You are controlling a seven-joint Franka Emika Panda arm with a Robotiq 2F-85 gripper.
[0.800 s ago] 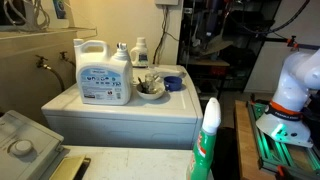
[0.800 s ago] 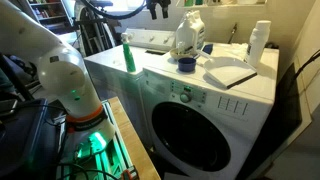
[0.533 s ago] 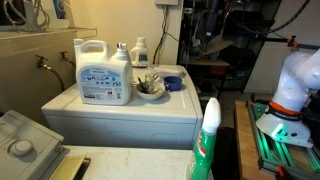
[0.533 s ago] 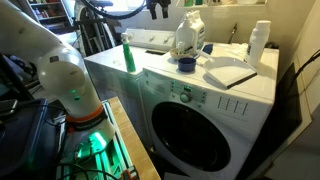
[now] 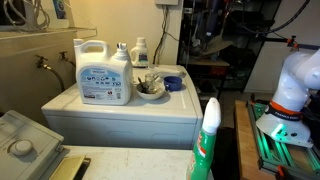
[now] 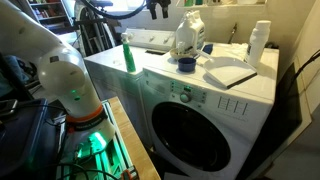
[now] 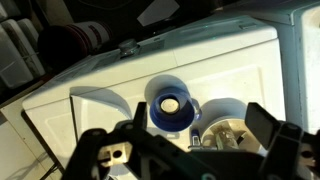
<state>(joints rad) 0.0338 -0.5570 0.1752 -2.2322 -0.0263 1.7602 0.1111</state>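
Note:
My gripper [image 7: 185,140] is open and empty. It hangs well above the white appliance top [image 7: 90,105], over a blue cup [image 7: 170,104] and a white bowl [image 7: 226,124] with small items in it. In both exterior views the blue cup [image 5: 173,83] [image 6: 187,65] stands beside the bowl [image 5: 151,88] and a big white detergent jug [image 5: 103,72] [image 6: 190,35]. The gripper [image 6: 156,8] shows at the top edge of an exterior view, high above the appliance.
A green spray bottle [image 5: 208,140] [image 6: 129,56] stands on the near washer. A white bottle [image 6: 259,42] and a flat white tray [image 6: 228,73] are on the front-loading washer [image 6: 195,130]. The robot's base [image 6: 75,100] stands beside it. A small bottle [image 5: 140,52] stands at the back.

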